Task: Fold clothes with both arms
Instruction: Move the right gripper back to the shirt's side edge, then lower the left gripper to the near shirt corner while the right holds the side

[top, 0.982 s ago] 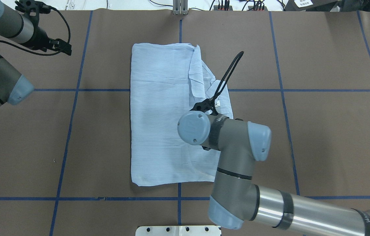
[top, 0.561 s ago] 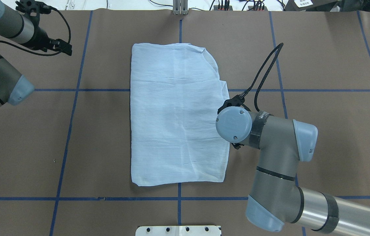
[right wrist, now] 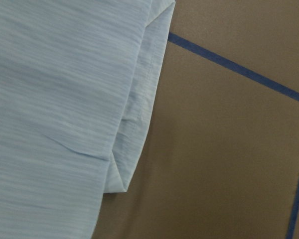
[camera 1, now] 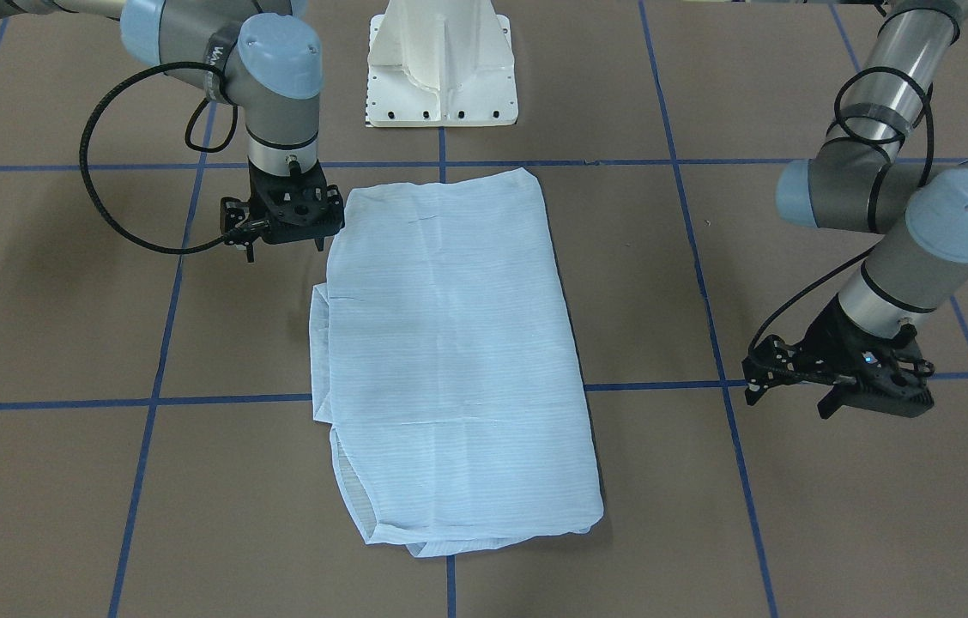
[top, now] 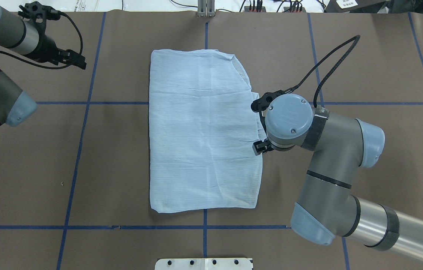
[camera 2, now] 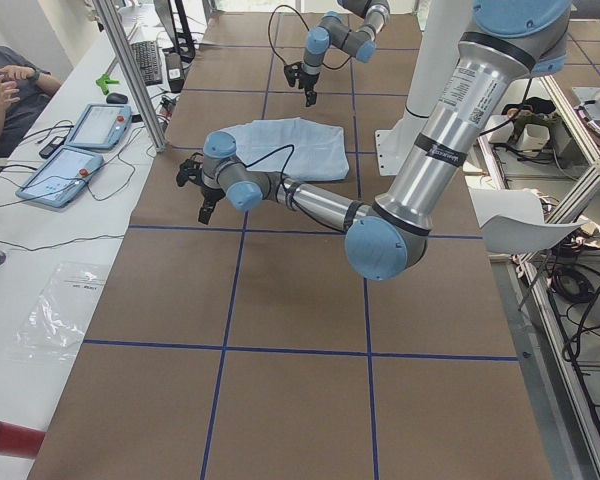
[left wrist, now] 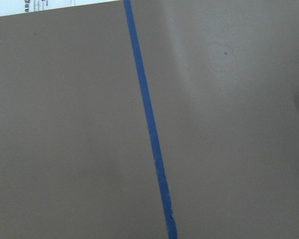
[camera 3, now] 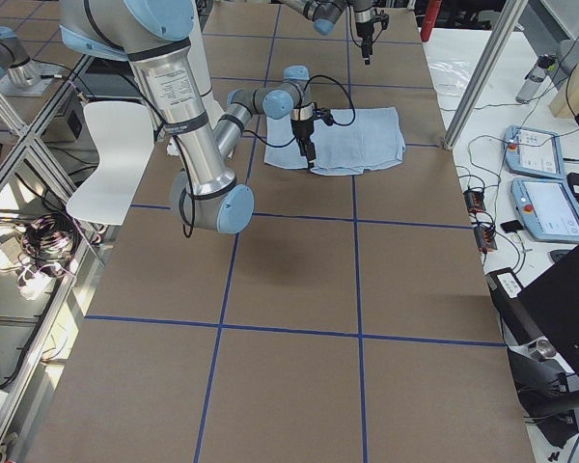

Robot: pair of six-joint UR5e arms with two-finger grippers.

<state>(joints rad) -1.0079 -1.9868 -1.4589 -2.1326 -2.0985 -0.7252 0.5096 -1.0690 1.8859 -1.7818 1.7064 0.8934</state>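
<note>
One second on, right pincer [camera 1: 285,225] has slid off the shirt [top: 202,131] to its edge, holding nothing, spread unclear; shirt lies folded flat mid-tabletop [top: 365,75]; left pincer [top: 78,62] moving, open; next fold pending.

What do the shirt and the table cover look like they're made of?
Shirt: thin woven fabric, likely cotton or a blend, matte. The right wrist view shows fine stripes, a stitched hem and soft creases.
Table cover: looks like brown paper or card sheet, flat with no sheen; can't confirm which.
Grid lines: blue, probably adhesive tape, with slightly ragged edges in the left wrist view.
</note>
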